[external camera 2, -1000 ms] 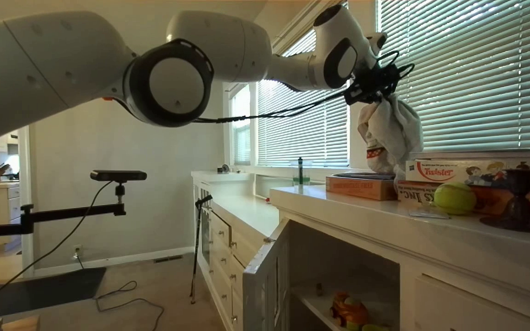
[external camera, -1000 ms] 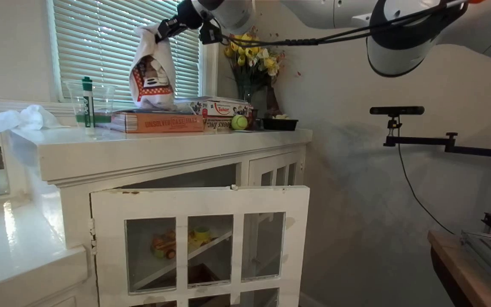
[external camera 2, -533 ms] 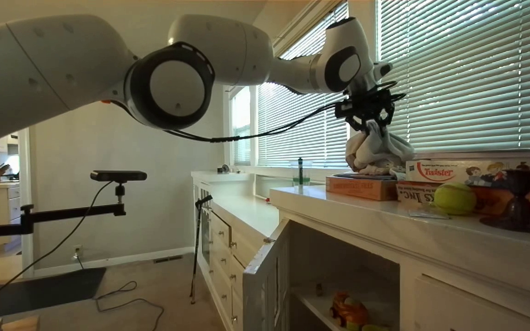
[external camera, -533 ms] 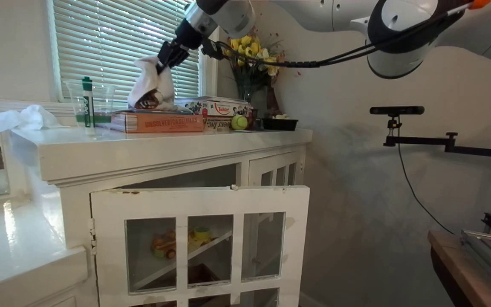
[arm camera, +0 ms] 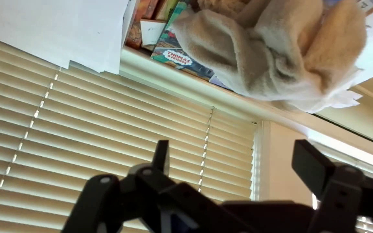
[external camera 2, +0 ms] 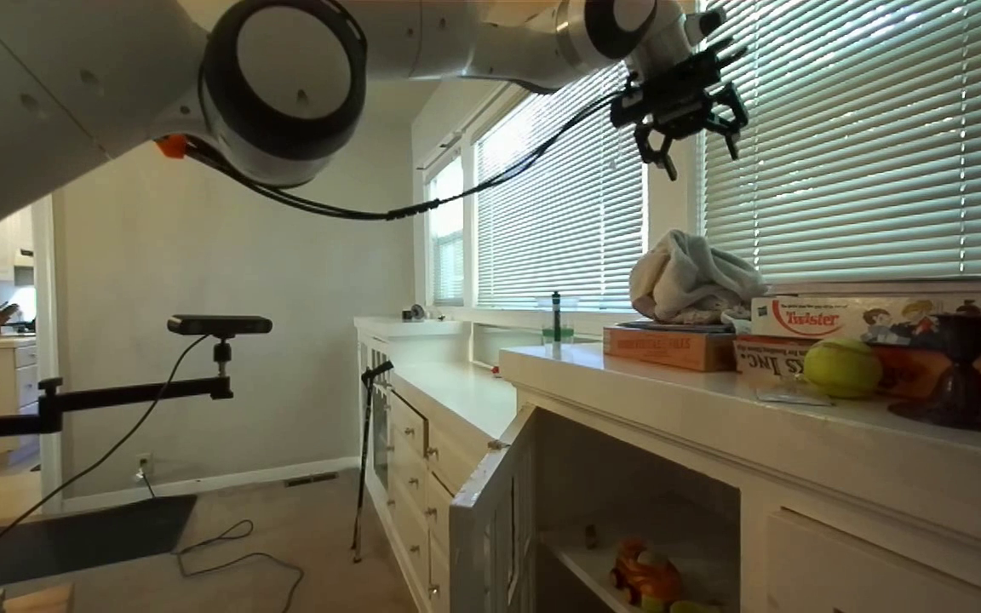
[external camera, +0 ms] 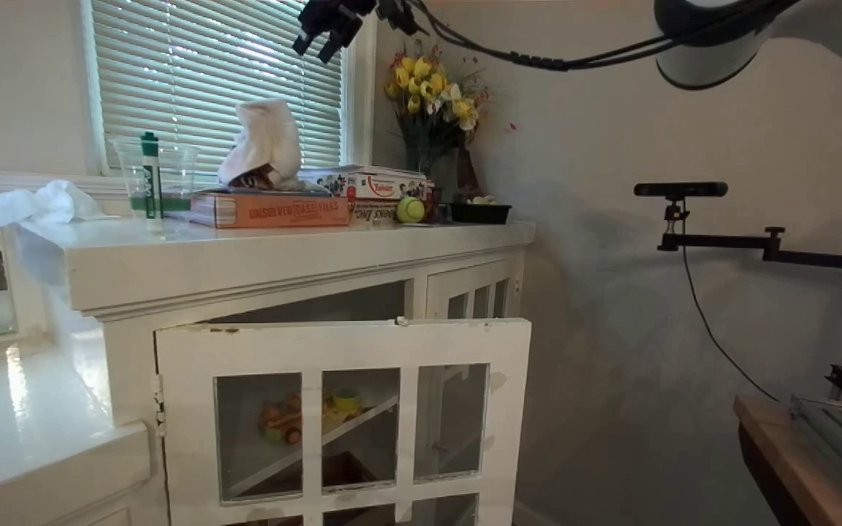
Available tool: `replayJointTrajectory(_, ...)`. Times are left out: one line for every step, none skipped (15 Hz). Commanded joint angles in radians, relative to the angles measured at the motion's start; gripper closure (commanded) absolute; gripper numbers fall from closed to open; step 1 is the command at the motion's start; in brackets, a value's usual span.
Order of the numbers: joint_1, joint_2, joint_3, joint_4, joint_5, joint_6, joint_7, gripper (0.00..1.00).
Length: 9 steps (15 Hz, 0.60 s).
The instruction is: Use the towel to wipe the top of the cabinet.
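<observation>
White cabinet surface (external camera: 260, 239) in front of a window (external camera: 361, 109) w/ blinds (external camera: 209, 73) down; cab. door (external camera: 505, 409) hangs open. Yellow flowers (external camera: 432, 86) & black tray (external camera: 479, 215) show only in an exterior view; dark candle holder (external camera 2: 963, 383) is clear in an exterior view; Thomas & Friends cover (arm camera: 183, 61) reads only in wrist view. Containers: clear tub (external camera: 178, 172) w/ green stuff (external camera: 175, 202) at bottom, marker (external camera: 151, 179) upright at it (can't tell if inside or in front); tray w/ pale bits (external camera: 482, 200); vase (external camera: 421, 150) w/ the flowers; cab. interior (external camera 2: 627, 460) w/ orange wheeled toy (external camera 2: 648, 575) on a shelf (external camera 2: 576, 558). Towel (external camera 2: 691, 285) sits bunched on thin flat things (external camera 2: 648, 325) topping the orange Unsolved Case Files box (external camera: 289, 210), right by the Twister box (external camera 2: 882, 319). Printed patch (external camera: 254, 177) is low, facing cam in an exterior view, heap a bit taller than wide there; pale folds (external camera 2: 686, 260) spread wider than tall in an exterior view. So long axis hard to tell, too crumpled. Claw (external camera 2: 703, 168) hangs above the towel, well apart, fingers (arm camera: 312, 166) spread wide.
</observation>
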<state>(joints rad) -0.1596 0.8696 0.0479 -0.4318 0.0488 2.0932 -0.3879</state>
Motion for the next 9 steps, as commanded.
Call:
replayJointTrajectory(0.025, -0.08, 0.027, -0.029, 0.027, -0.142, 0.047, 0.0)
replayJointTrajectory(0.037, -0.083, 0.033, -0.03, 0.033, -0.167, 0.07, 0.0)
replayJointTrajectory(0.051, -0.086, 0.034, -0.029, 0.032, -0.186, 0.099, 0.0)
replayJointTrajectory(0.071, -0.081, 0.034, -0.029, 0.028, -0.192, 0.135, 0.0)
replayJointTrajectory(0.091, -0.072, 0.036, -0.031, 0.028, -0.193, 0.169, 0.0)
replayJointTrajectory(0.112, -0.067, 0.032, -0.035, 0.022, -0.192, 0.204, 0.0)
replayJointTrajectory(0.133, -0.06, 0.034, -0.04, 0.022, -0.188, 0.227, 0.0)
replayJointTrajectory(0.16, -0.047, 0.023, -0.032, 0.006, -0.18, 0.254, 0.0)
replayJointTrajectory(0.185, -0.009, 0.009, 0.03, -0.01, -0.22, 0.286, 0.0)
